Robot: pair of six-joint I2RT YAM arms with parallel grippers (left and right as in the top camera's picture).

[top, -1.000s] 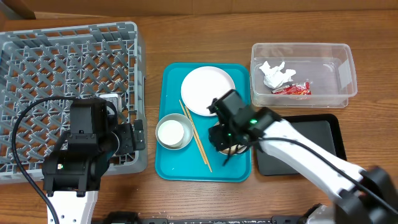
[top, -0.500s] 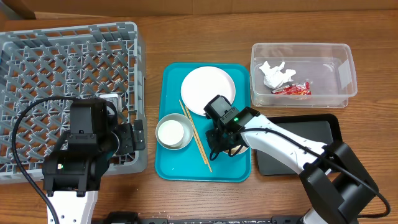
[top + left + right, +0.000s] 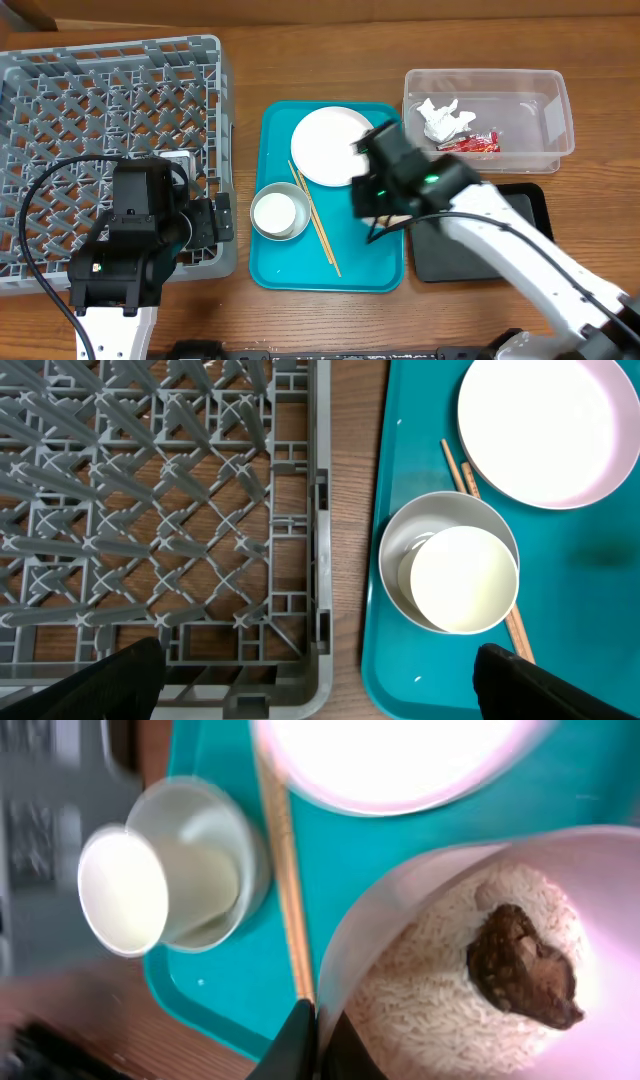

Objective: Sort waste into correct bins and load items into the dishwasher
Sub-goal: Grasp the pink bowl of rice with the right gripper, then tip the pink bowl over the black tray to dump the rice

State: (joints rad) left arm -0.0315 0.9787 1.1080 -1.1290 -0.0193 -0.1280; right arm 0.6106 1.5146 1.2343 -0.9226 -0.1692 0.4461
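My right gripper (image 3: 315,1045) is shut on the rim of the small pink bowl (image 3: 610,860), which holds white rice (image 3: 430,1010) and a brown food lump (image 3: 520,965). In the overhead view the right gripper (image 3: 381,212) hangs over the teal tray's right edge, beside the black tray (image 3: 512,232), and hides the bowl. The white plate (image 3: 330,146) and the grey bowl (image 3: 262,222) with the white cup (image 3: 277,211) in it rest on the teal tray. My left gripper (image 3: 320,695) is open and empty by the dish rack's (image 3: 100,100) near right corner. The clear tub (image 3: 485,73) holds the tissue (image 3: 442,118) and the red wrapper (image 3: 470,144).
Wooden chopsticks (image 3: 316,216) lie on the teal tray (image 3: 300,272) between the grey bowl and the right gripper. The dish rack has nothing in it. The black tray lies just below the clear tub at the right.
My right gripper has lifted the pink bowl off the teal tray and moved it right and a little back, toward the black tray. The left arm has not moved.
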